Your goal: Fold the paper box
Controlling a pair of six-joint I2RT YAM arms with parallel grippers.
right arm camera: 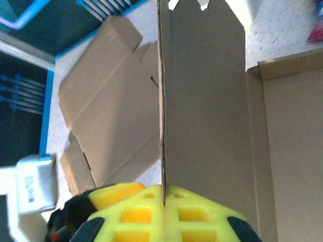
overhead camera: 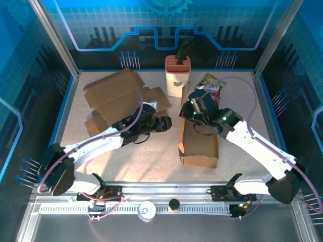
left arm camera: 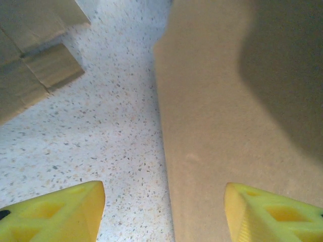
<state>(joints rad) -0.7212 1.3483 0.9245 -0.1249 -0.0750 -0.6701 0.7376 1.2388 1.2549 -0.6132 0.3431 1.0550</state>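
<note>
Here's the brown paper box (overhead camera: 199, 148), right of centre on the speckled table (overhead camera: 151, 156). It is half-formed, a shallow open tray with low walls. One tall flap (right arm camera: 202, 101) stands upright along its left side.

On that flap is the right gripper (right arm camera: 164, 194), its yellow fingers (right arm camera: 126, 201) pressed tight together with the flap's thin edge clamped between them (plain kraft card, with a notched tip at the far end). From above, the right gripper (overhead camera: 194, 110) sits over the box's back-left corner.

Now the left gripper (overhead camera: 164, 123), just beside the box's left side, has its jaws spread wide and is holding nothing. Through its wrist camera, one yellow fingertip (left arm camera: 55, 214) hangs over bare table and the other over the box's brown side.

At the back left lie flat cardboard blanks (overhead camera: 118, 96). A white holder (overhead camera: 177, 75) with a reddish top stands at the back, with a colourful snack packet (overhead camera: 209, 85) beside it.
</note>
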